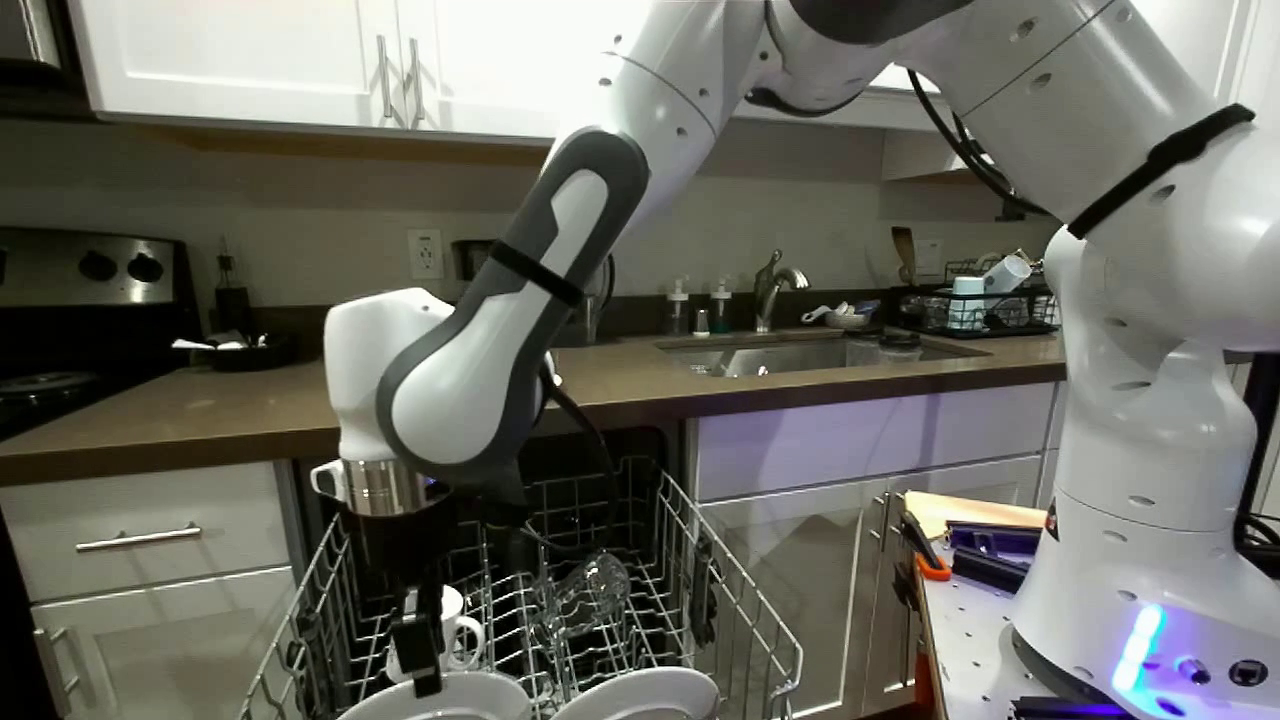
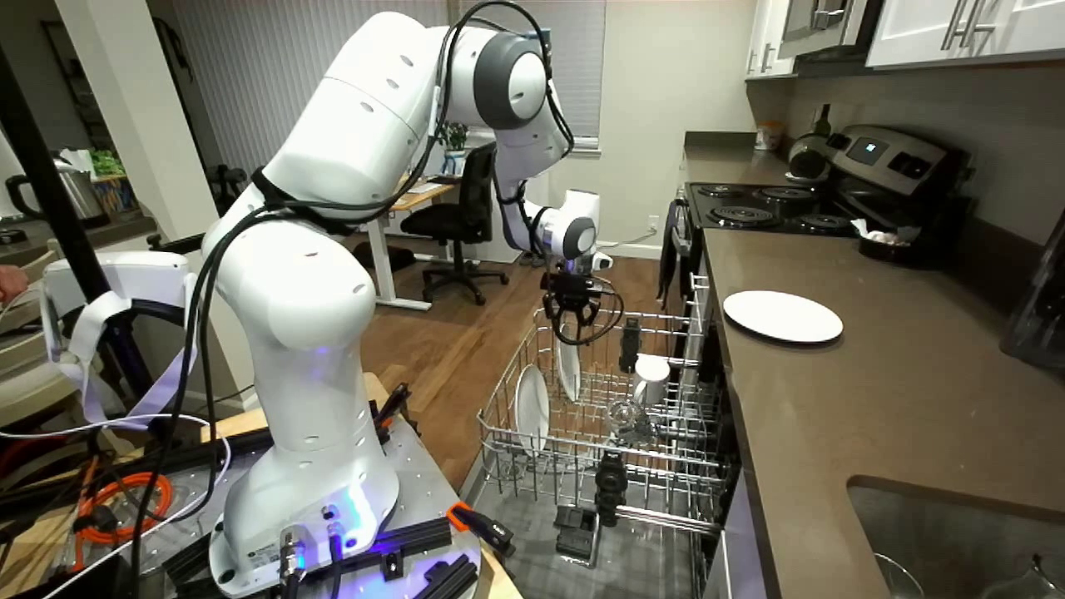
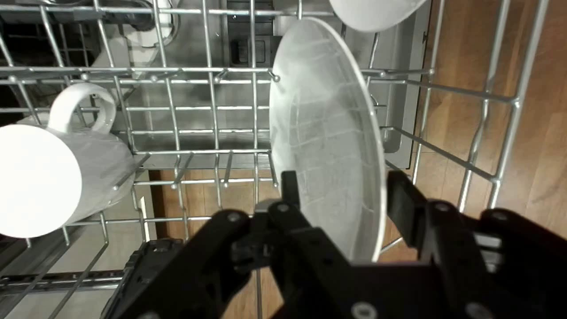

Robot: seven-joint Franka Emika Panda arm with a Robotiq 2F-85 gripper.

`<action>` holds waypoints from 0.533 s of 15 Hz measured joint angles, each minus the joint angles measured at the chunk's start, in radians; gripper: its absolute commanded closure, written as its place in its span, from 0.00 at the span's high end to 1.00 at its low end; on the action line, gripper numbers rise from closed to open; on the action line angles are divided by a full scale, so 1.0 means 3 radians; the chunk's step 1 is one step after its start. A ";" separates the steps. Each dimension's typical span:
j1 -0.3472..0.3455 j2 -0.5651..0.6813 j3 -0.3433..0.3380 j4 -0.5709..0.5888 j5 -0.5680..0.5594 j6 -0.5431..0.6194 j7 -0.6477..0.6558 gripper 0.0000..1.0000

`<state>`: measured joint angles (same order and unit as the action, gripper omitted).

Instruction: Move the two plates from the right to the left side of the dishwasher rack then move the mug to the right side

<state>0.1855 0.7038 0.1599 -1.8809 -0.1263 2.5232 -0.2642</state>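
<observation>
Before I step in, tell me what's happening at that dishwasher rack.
A robot arm has its claw open, with the jaws on either side of a white plate that stands in the dishwasher rack; whether they touch it isn't clear. A second plate stands apart in the rack, and the mug sits there too, free of the claw.

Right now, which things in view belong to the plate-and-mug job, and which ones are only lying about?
For the job:
dishwasher rack
two plates standing in it
mug
gripper

Just lying about:
lone plate on the counter
clear glassware
two pump bottles
orange-and-black tool
</observation>
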 measured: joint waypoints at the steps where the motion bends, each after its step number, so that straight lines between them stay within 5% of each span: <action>1: -0.0001 -0.0086 0.0000 -0.0023 0.0000 -0.0063 0.0000 0.91; 3: -0.0001 -0.0297 0.0001 -0.0119 -0.0002 -0.0177 0.0000 0.99; 8: -0.0014 -0.0850 0.0005 -0.0584 -0.0001 -0.0332 0.0000 1.00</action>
<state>0.1813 0.4488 0.1614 -2.0562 -0.1268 2.4236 -0.2643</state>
